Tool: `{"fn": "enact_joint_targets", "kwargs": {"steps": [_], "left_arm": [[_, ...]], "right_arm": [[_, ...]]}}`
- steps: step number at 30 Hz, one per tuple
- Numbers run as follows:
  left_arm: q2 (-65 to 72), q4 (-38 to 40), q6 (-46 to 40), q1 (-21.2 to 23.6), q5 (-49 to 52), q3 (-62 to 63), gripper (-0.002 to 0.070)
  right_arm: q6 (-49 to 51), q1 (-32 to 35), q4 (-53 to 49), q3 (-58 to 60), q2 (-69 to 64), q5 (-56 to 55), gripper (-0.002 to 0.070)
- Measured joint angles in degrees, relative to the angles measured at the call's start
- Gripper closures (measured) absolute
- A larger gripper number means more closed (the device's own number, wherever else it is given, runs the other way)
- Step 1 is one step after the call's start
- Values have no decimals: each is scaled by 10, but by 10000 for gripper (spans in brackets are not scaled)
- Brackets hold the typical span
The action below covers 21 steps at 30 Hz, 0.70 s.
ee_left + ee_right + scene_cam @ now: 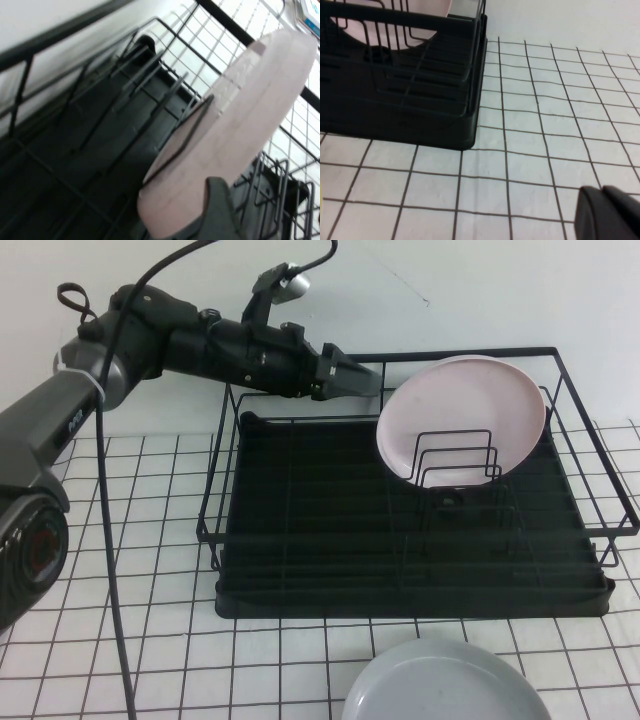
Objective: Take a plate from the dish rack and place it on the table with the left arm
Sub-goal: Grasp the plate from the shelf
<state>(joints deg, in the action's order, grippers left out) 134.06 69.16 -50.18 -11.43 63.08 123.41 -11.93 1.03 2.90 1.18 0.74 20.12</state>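
**Left gripper at the plate's edge, inside the rack's back rail**

The left arm (130, 335) reaches in from the left, above the rear of the dish rack (400, 540). Its left gripper (368, 381) sits just beside the upper left edge of the pale pink plate (462, 415); whether its fingers are open or closed on the rim cannot be told. In the left wrist view one dark finger (220, 210) lies across the plate's near rim.

The plate stands tilted in the upright wire loops (457, 462) at the rack's back right, leaning toward the top rail. The rack's left half holds nothing. A grey-blue plate (445, 685) lies flat on the table (150, 640) just before the rack's front edge.

The right gripper (610, 212) hovers low over bare tiles off one corner of the rack; its fingers are shut on nothing.
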Motion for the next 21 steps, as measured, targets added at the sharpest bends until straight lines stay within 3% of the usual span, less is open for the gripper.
{"fn": "enact_joint_targets", "kwargs": {"steps": [3, 13, 21], "left_arm": [[0, 10, -6, 0, -20, 0, 260], [5, 16, -62, -3, -54, 0, 260], [5, 16, -101, -37, -90, 0, 260]], "right_arm": [[0, 0, 0, 0, 0, 0, 678], [0, 0, 0, 0, 0, 0, 678], [0, 0, 0, 0, 0, 0, 678]]}}
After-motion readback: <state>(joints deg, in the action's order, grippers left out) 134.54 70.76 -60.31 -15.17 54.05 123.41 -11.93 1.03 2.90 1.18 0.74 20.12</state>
